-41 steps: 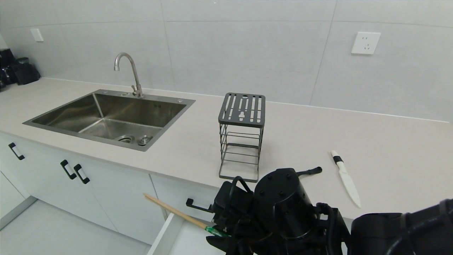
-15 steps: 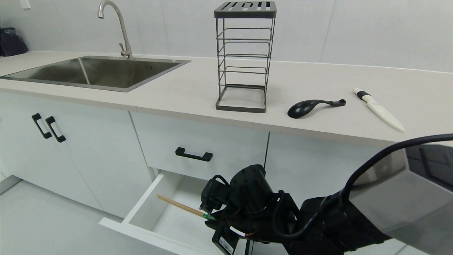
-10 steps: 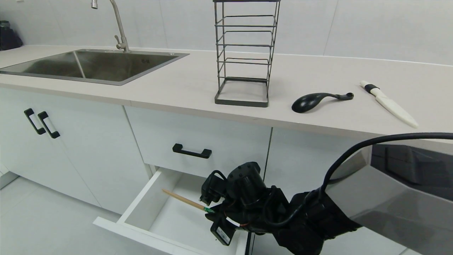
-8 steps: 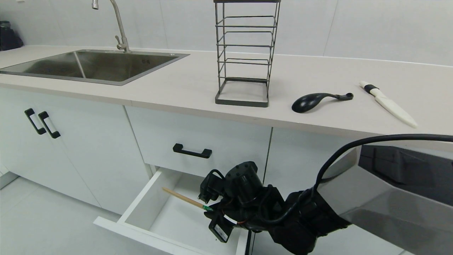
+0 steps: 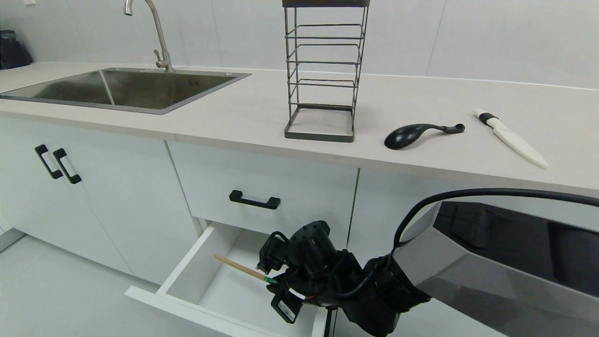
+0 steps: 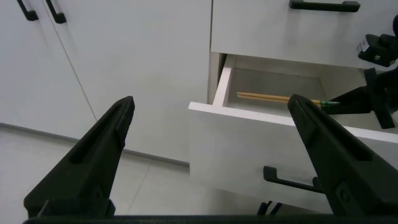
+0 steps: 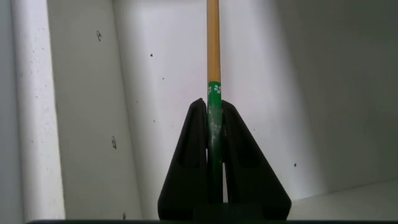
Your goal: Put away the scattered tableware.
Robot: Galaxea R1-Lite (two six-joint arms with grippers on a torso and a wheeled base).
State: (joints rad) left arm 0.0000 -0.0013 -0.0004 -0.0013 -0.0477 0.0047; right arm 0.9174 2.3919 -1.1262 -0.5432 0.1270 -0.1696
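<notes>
Now beige countertop (image 5: 421, 103): steel sink (image 5: 121, 89) left, dark wire rack (image 5: 323, 70), black curved spoon (image 5: 412, 134), white knife (image 5: 510, 139) right; right gripper (image 5: 276, 281) clamping wooden chopsticks (image 5: 238, 267) over open white drawer (image 5: 187, 267), lower than before; left gripper (image 6: 210, 102) released.

The right hand (image 5: 276, 281) hangs over the open drawer (image 5: 185, 267), clamped on the green-tipped end of the chopsticks (image 5: 238, 267). Their bare wooden length points toward 10 o'clock from the hand, above the white drawer floor. At the open drawer's 12 o'clock is a closed drawer with a black handle (image 5: 254, 201). On the counter (image 5: 421, 100) an upright wire rack (image 5: 323, 75) stands near the front edge. A black spoon (image 5: 407, 135) lies at its 3 o'clock, and a white knife (image 5: 512, 140) lies further out at 3 o'clock. The sink (image 5: 121, 89) and its faucet (image 5: 157, 32) are at the rack's 9 o'clock.
</notes>
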